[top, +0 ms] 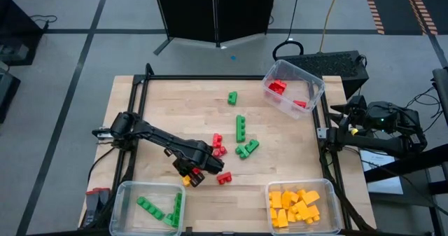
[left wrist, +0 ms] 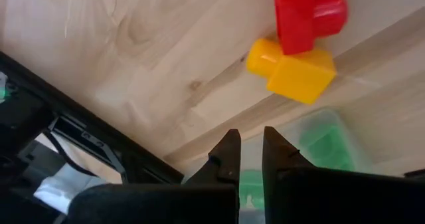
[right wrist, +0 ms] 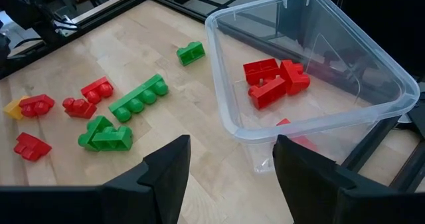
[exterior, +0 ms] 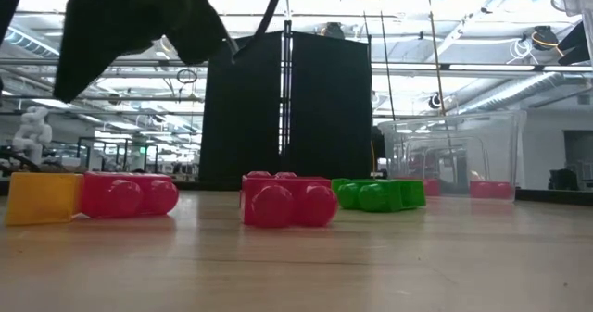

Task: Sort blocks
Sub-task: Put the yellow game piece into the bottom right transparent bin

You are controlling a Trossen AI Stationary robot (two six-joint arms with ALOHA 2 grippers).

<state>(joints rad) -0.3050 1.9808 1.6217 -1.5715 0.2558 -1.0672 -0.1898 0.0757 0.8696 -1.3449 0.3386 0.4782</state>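
- The blocks (top: 240, 127) are small studded plastic bricks in red, green and yellow-orange; some lie loose on the wooden counter (top: 175, 103), the rest sit in three clear bins at its edges.
- The left gripper (top: 190, 171) hangs over the counter next to a yellow block (left wrist: 292, 70). Its fingers (left wrist: 229, 159) are narrow, with only a slim gap and nothing between them.
- In the left wrist view the yellow block lies just ahead of those fingers, touching a red block (left wrist: 302, 14) beyond it; both show round studs on one side.
- A second red block (top: 224, 178) lies near the same fingers, and a small cluster of red blocks (top: 218, 145) lies a little farther off.
- Farther from the left fingers, mid-counter, are a long green block (top: 240, 127), a pair of green blocks (top: 246, 149) touching one another, and a single green block (top: 232, 97).
- Just beside the left fingers, a bin (top: 119, 215) at the counter's near edge holds green blocks.
- A bin (top: 332, 194) well apart from them along that edge holds a heap of yellow-orange blocks.
- The right gripper (right wrist: 229, 164) waits off the counter's side, fingers (right wrist: 166, 167) wide and empty. Directly ahead of them a tilted bin (right wrist: 226, 111) holds red blocks (right wrist: 272, 81).
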